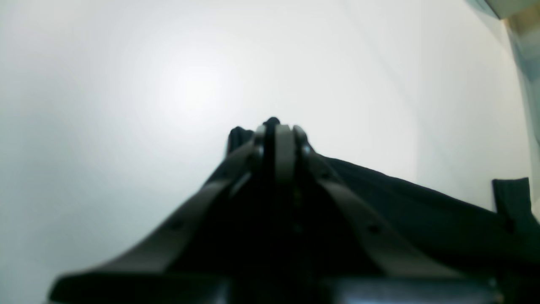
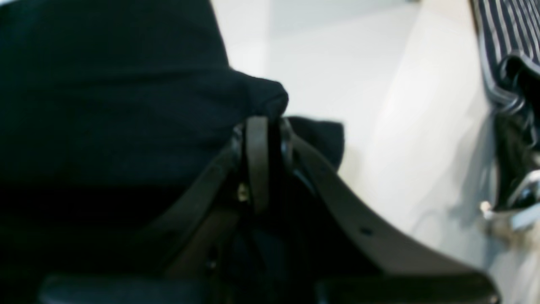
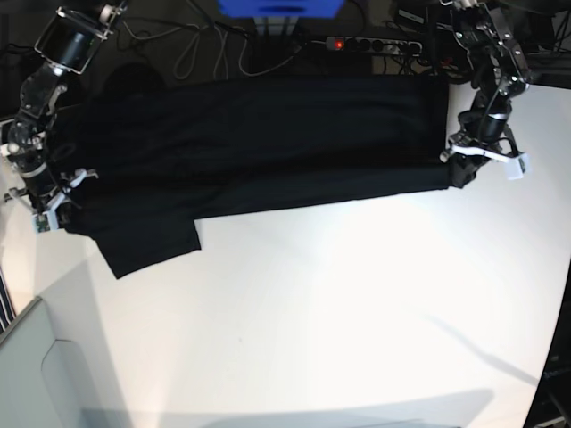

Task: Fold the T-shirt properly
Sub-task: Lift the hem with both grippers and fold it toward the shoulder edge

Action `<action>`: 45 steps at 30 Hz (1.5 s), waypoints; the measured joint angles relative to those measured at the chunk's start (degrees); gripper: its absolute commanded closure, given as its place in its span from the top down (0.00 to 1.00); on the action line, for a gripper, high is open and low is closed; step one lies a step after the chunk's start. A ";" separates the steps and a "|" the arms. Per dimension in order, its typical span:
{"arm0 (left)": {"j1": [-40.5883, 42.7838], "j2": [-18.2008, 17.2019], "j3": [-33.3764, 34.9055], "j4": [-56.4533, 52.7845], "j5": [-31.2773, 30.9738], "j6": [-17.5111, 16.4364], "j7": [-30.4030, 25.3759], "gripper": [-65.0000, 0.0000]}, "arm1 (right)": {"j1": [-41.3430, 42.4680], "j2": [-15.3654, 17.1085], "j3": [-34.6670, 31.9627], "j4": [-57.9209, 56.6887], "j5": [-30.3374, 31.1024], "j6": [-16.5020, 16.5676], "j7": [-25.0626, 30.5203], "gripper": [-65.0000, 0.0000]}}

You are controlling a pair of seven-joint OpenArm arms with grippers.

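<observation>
The black T-shirt (image 3: 259,143) lies spread across the far part of the white table (image 3: 339,312), plain black side up, with one sleeve (image 3: 147,241) pointing toward the front left. My left gripper (image 3: 457,171) is shut on the shirt's right edge; the left wrist view shows its fingertips (image 1: 276,131) pinched on a bit of black cloth (image 1: 422,202) well above the table. My right gripper (image 3: 64,210) is shut on the shirt's left edge; the right wrist view shows its fingertips (image 2: 263,120) clamped on a fold of the black fabric (image 2: 105,105). No graphic shows.
A power strip (image 3: 370,43), cables and a blue object (image 3: 281,7) lie behind the table's far edge. A grey panel (image 3: 36,374) sits at the front left corner. A striped cloth (image 2: 502,38) hangs beyond the table in the right wrist view.
</observation>
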 measured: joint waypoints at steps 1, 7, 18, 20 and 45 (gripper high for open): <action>0.02 0.50 0.02 -0.07 0.55 0.02 0.22 0.00 | -0.68 -0.13 -0.09 0.00 0.00 0.04 -0.07 0.00; 0.11 0.98 0.09 -1.62 0.63 0.00 0.04 0.00 | -2.08 -0.61 0.13 0.02 0.09 0.15 0.15 0.00; 1.44 1.11 0.11 -3.50 0.50 0.00 0.44 0.00 | -2.67 -0.09 1.70 0.02 0.09 0.15 -0.02 0.00; 1.81 0.98 0.00 -2.08 0.39 0.09 0.35 0.00 | -2.62 0.46 2.32 0.02 0.09 0.15 -0.79 0.00; 2.99 0.98 0.02 -6.19 -0.02 -0.22 0.33 0.00 | -2.89 0.20 3.76 0.04 0.09 0.17 -1.97 0.00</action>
